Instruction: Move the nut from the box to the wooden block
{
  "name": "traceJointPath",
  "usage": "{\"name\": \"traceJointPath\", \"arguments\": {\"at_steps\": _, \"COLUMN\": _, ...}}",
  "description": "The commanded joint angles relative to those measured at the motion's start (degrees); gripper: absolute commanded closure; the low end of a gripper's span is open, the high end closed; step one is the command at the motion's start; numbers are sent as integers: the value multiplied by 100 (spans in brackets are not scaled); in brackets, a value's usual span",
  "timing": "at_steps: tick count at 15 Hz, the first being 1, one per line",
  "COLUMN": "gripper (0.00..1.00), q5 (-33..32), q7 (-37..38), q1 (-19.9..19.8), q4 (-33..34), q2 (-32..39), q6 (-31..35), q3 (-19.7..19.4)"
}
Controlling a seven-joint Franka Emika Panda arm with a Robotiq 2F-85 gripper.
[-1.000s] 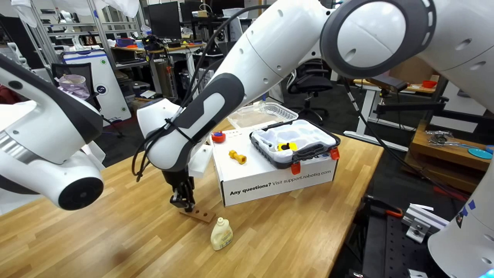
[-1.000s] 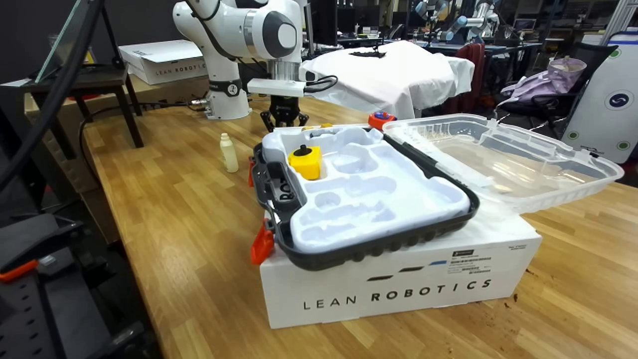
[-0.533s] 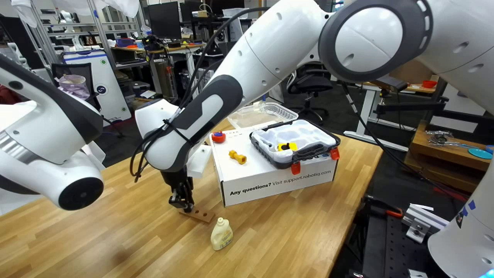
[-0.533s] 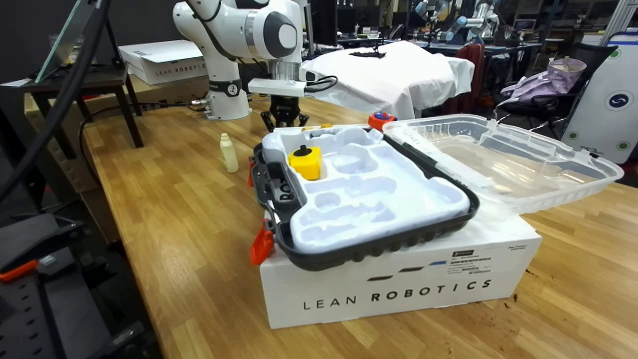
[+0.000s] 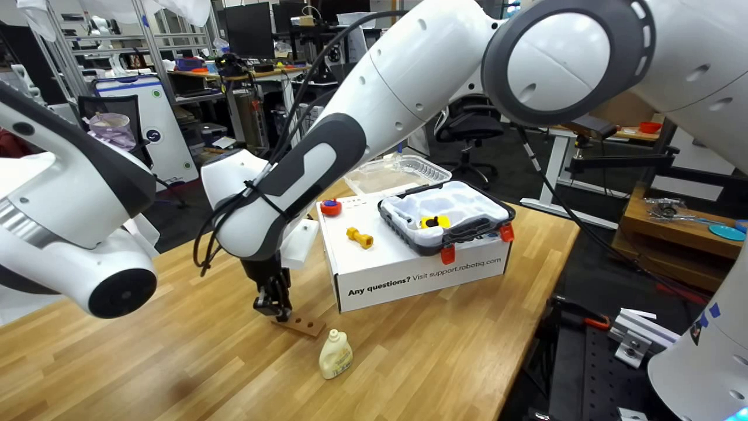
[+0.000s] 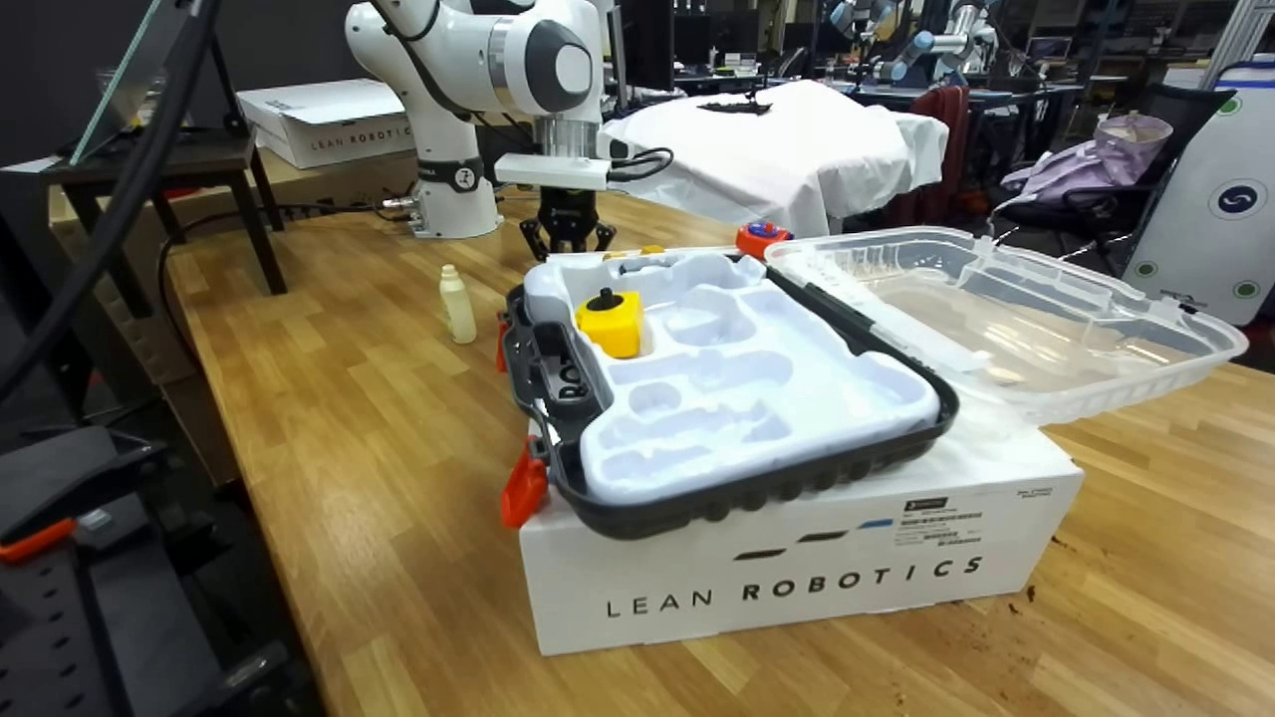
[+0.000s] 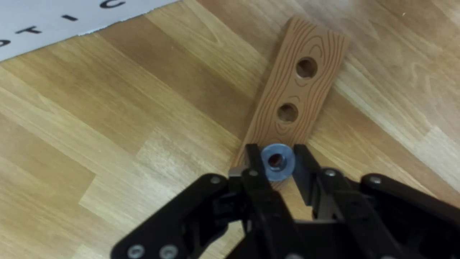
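The wooden block (image 5: 316,327) lies flat on the table in an exterior view. In the wrist view the wooden block (image 7: 297,91) shows two round holes. Its lower end is hidden by the nut and fingers. My gripper (image 7: 276,149) is shut on the pale blue, ring-like nut (image 7: 288,158), held over that end. I cannot tell whether the nut touches the block. The gripper shows in both exterior views (image 5: 274,311) (image 6: 568,242), and the nut is too hidden to see there. The white box (image 5: 409,285) stands beside the block, and also shows in the wrist view (image 7: 79,21).
A cream bottle (image 5: 335,355) stands close to the block. On the box are an open black case (image 6: 857,398) with a clear lid (image 6: 1175,373), a yellow bolt-shaped piece (image 5: 359,237) and a red object (image 5: 331,208). Another white arm (image 5: 70,193) reaches over the table's left side.
My gripper has drifted slightly to the left in an exterior view, still at the same end of the wooden block. The box, bottle and block have not moved.
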Motion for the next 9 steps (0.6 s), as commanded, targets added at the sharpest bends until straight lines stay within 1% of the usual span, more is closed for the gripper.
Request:
{"name": "traceJointPath", "arguments": {"at_steps": 1, "gripper": 93, "q5": -73, "q7": -76, "q1": 43, "q4": 238, "q2": 131, "q6": -282, "q3": -22}}
{"name": "traceJointPath", "arguments": {"at_steps": 9, "gripper": 93, "q5": -76, "q7": -91, "q1": 64, "q4": 351, "q2": 196, "q6": -403, "q3": -26}}
